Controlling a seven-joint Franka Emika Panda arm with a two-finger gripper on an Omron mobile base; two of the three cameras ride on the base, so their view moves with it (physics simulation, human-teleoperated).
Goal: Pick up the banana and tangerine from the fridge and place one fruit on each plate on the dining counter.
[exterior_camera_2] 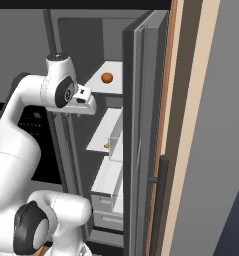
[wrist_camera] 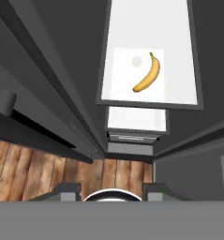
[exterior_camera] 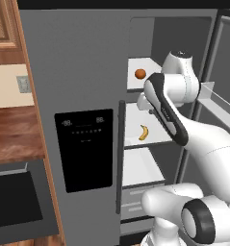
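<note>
The grey fridge (exterior_camera: 78,72) stands with its right door open. On a white middle shelf lies the yellow banana (exterior_camera: 144,132) (exterior_camera_2: 106,145), and straight down from the hand camera that banana (wrist_camera: 148,73) lies curved and alone. One shelf higher sits the tangerine (exterior_camera: 140,73) (exterior_camera_2: 107,77). My gripper (exterior_camera_2: 84,111) (wrist_camera: 112,191) hangs at the fridge opening, above the banana's shelf and below the tangerine's level. Its fingers stand apart with nothing between them. The plates and the dining counter are out of view.
The open fridge door (exterior_camera_2: 141,125) with its bins (exterior_camera: 213,98) stands close on the right. A black dispenser panel (exterior_camera: 84,150) and a long handle (exterior_camera: 120,153) are on the shut left door. White drawers (wrist_camera: 137,119) lie below the shelf. A black oven (exterior_camera: 13,199) is at lower left.
</note>
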